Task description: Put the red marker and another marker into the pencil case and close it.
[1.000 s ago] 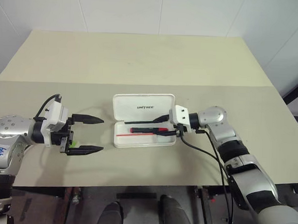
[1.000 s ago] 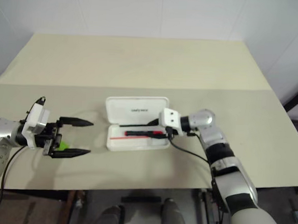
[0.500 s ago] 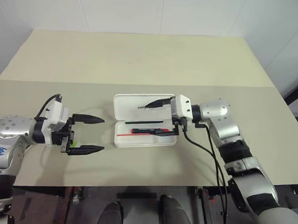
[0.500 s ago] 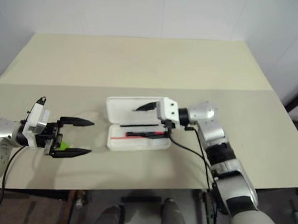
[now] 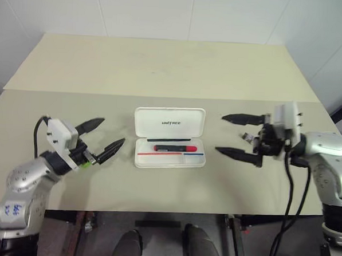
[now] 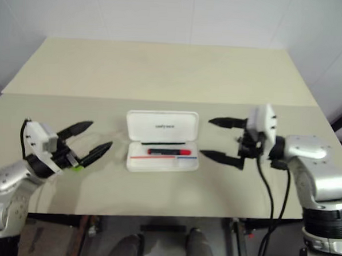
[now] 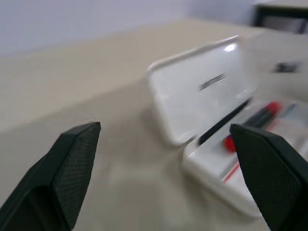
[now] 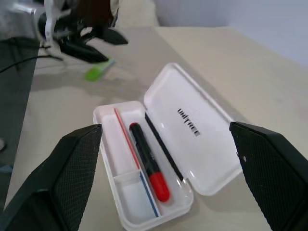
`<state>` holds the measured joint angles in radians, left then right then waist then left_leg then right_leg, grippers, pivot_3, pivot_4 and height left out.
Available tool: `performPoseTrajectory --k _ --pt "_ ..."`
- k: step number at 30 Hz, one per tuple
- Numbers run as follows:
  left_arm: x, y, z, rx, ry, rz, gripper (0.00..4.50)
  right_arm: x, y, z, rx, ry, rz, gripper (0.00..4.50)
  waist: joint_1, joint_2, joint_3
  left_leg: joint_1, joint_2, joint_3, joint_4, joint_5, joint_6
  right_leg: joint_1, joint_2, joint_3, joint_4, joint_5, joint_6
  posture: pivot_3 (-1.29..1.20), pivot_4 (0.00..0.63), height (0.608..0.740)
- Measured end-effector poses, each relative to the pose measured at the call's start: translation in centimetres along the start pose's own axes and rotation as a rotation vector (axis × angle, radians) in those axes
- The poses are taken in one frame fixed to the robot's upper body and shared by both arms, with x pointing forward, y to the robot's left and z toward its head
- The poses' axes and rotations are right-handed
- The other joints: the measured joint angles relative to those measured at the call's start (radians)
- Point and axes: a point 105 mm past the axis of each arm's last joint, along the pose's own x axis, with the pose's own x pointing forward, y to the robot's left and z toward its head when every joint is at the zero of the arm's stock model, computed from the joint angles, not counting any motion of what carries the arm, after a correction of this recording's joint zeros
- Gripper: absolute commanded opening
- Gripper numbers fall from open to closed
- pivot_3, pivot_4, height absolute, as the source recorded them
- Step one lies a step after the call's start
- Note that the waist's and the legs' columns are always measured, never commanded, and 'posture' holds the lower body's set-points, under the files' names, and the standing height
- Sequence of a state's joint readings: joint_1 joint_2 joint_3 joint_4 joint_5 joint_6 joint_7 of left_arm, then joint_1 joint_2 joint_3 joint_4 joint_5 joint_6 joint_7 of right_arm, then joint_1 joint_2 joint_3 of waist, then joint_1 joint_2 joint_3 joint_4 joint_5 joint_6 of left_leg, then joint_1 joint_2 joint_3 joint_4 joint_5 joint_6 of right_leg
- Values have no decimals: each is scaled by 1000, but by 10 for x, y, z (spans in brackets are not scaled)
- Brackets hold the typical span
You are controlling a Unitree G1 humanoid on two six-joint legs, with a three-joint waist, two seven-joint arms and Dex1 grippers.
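**Red marker in open case, green marker on desk**

The pencil case lies open at frame centre, lid up. Inside, the red marker lies lengthwise along the case, red end toward the right. The green marker rests on the desk under the left tool, fingers apart. The right tool hangs beside the case, spread and empty.

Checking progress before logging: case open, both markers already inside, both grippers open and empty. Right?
Not quite. The pencil case holds just the red marker. The lime-green marker lies on the table beneath the left gripper, as the right wrist view shows. The rest stands: case open, right gripper open and empty too.
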<state>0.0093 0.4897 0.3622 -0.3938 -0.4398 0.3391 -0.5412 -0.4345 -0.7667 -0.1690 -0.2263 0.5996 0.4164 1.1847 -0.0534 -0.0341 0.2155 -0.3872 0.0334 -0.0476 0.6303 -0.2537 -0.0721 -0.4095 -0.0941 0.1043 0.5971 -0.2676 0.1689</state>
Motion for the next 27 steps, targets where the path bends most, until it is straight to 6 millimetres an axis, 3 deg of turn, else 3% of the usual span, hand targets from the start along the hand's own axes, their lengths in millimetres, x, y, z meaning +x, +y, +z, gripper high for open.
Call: performPoseTrajectory --k 5,16,21,27 --pt "-10 13 -4 -8 61 258 4500 0 13 -12 7 46 57 4462 2 0 0 -1 0 1 1 0 0 2 0 0 -6 -1 -4 0 150 740" --pt "-48 5 -36 -135 311 680 4500 5 12 -18 -8 68 121 4462 1 -3 -2 -1 -1 1 2 0 1 2 0 1 -7 -3 -9 0 150 740" --pt "-60 -3 -44 -205 386 797 4500 5 8 -18 -11 65 133 4462 2 -4 -2 -1 -1 1 3 1 1 3 0 1 -7 -3 -11 0 150 740" --pt "-58 -2 -46 -251 400 824 4500 14 12 -18 -9 50 166 4462 1 -5 -2 -1 -1 1 3 1 1 3 0 1 -8 -3 -12 0 150 740"
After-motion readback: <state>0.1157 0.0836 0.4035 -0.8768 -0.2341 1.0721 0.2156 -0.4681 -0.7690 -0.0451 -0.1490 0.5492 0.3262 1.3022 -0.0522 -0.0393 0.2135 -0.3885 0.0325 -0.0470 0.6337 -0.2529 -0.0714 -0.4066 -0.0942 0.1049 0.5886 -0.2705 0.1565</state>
